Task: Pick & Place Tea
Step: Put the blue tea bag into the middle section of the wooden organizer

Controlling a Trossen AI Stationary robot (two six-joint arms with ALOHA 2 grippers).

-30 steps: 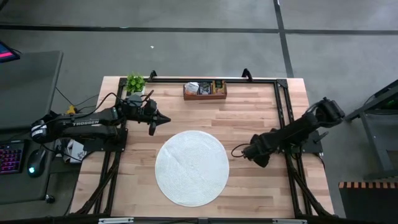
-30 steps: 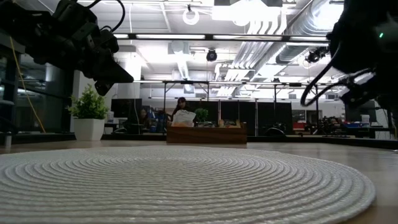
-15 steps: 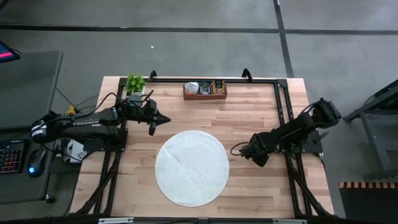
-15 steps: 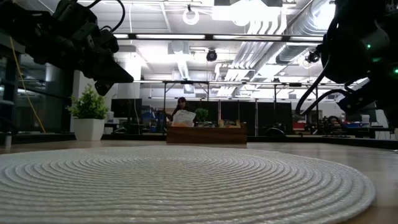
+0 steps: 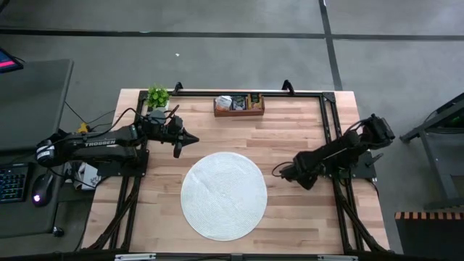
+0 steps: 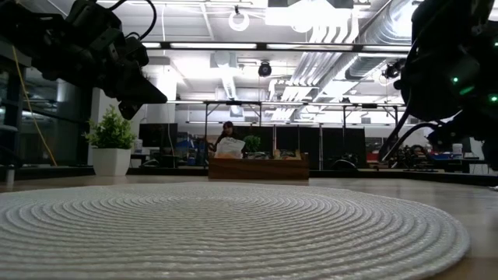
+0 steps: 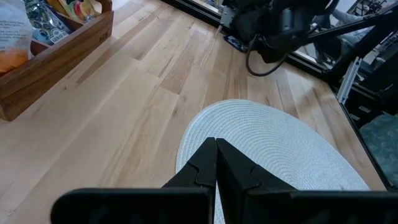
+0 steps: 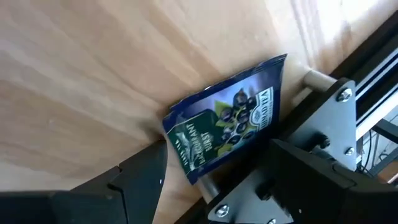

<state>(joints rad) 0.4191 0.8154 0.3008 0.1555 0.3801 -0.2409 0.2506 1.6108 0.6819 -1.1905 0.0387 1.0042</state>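
Observation:
A dark blue tea sachet [image 8: 227, 134] lies flat on the wood, close beside the metal frame rail [image 8: 348, 112]. My right gripper [image 5: 296, 176] is open and points steeply down over it, one finger [image 8: 134, 183] on each side of the sachet. The high view hides the sachet under that arm. More tea sachets sit in the brown wooden tray [image 5: 238, 105] at the far edge. My left gripper [image 5: 194, 138] is shut and hangs above the table just beyond the round white mat [image 5: 223, 194], holding nothing. My right gripper stands over the sachet with its fingers beside the two opposite corners [image 8: 180, 162]. I cannot tell whether either finger touches it. The sachet lies flat on the table.
A small potted plant [image 5: 157, 96] stands at the far left corner. Black frame rails [image 5: 332, 138] run along the table's left, right and far sides. Bare wood lies between the mat and the tray [image 7: 50, 56]. A person shows far off in the room [image 6: 226, 132].
My right gripper has tipped more steeply down toward the table by the right rail, and in the low view that arm has sunk a little. My left arm has kept still.

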